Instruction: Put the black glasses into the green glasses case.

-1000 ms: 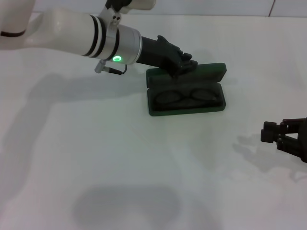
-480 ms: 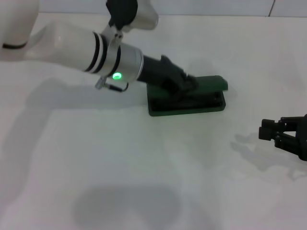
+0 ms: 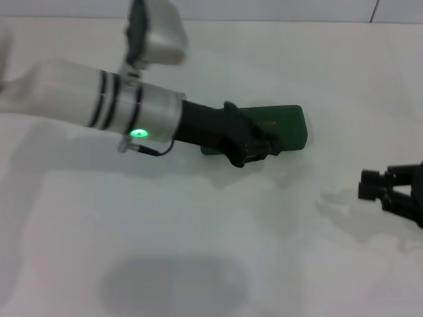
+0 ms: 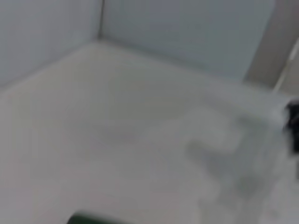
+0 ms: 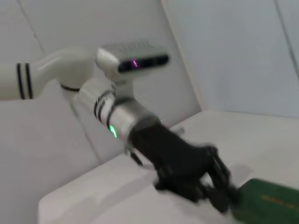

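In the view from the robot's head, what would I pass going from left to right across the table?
Left gripper on its arm → green glasses case, lid down → bare table → right gripper at the edge.

The left arm (image 3: 73, 105) is white with two black rings, a silver cuff with a green light (image 3: 139, 133), a thin cable, and a grey camera box (image 3: 157, 33) on top; its left gripper (image 3: 254, 148) is black, as is the right gripper (image 3: 380, 188) at the frame's right edge.

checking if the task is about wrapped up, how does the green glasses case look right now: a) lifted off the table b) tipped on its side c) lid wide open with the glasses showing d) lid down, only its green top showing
d: in the head view the green glasses case lies flat on the table with its lid down, the left gripper at its front edge.
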### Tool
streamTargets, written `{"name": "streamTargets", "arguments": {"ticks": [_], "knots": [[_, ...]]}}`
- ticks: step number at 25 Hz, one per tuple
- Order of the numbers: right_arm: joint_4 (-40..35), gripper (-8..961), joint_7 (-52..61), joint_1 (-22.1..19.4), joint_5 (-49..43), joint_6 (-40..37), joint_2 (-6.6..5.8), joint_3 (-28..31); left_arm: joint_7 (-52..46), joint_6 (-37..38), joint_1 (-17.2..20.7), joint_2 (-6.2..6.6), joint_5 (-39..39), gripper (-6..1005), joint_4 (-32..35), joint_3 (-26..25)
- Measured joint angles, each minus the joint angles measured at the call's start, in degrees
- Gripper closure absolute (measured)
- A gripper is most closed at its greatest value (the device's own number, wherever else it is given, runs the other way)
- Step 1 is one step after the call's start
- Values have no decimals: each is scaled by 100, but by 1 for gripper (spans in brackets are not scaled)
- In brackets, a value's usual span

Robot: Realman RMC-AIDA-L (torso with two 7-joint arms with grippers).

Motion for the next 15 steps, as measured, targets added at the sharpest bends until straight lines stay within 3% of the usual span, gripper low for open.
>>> {"name": "streamTargets", "arguments": {"ticks": [3,5,7,8,12,15], "knots": [[72,739,1,107,-101,-311,-21,-14,557,1190,694,136,-469,869,669,-179],[87,739,-61,193,-64,-477,30,-58,1144,2066,1153,248,-924,828,771,-466],[86,622,-243,224,283,-611,84,-240,1466,2629,1439,296,-1236,788,735,-773],[95,564,-362,230,533,-647,98,-410,1517,2766,1544,306,-1300,768,719,-886],[88,480,-707,357,1323,-502,91,-1178,1621,3015,1880,369,-1333,687,678,-1068],[49,416,-771,510,1486,-455,94,-1438,1786,3157,1953,392,-1366,541,479,-1083]]}}
